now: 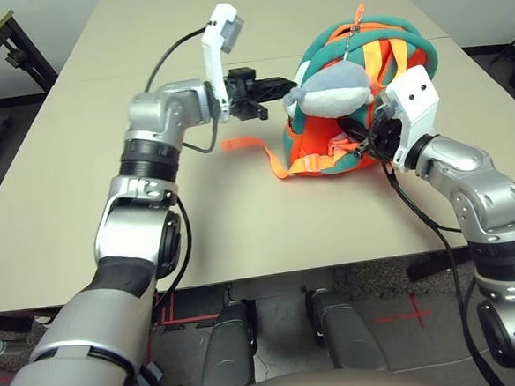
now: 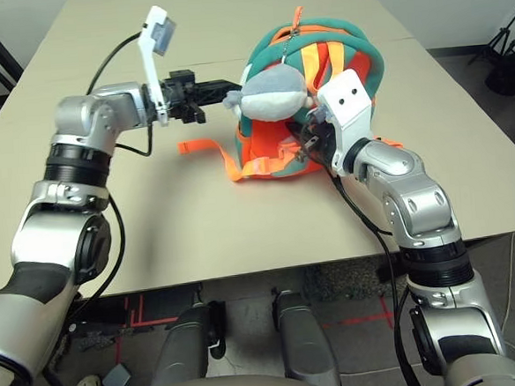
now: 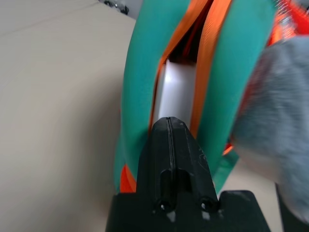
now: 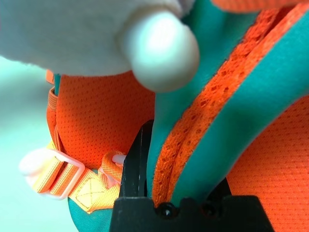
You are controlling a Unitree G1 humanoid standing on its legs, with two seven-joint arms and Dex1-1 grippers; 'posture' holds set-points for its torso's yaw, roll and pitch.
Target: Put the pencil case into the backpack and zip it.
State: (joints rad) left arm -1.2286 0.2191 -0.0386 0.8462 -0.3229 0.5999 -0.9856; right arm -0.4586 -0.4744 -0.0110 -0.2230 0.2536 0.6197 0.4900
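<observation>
Left fingers point(image 3: 169, 126) shut, empty, at backpack point(image 1: 326, 157) opening; right fingers point(image 4: 145, 159) pinch its trim. Unzipped, pencil case point(image 3: 176, 92) may slip out.

left gripper point(image 3: 170, 126): fingers pressed together, level, at the backpack's point(image 1: 411, 45) left side
right gripper point(image 4: 171, 169): clamped on the backpack's padded strap point(image 4: 217, 121)

Silver-arm humanoid w/ black grippers

Forearms silver, black ribbed joint rings; white camera brackets at wrists; black cables loop along both arms. Left gripper point(image 1: 272, 88) fingers black, matte, w/ small screws at base.
</observation>
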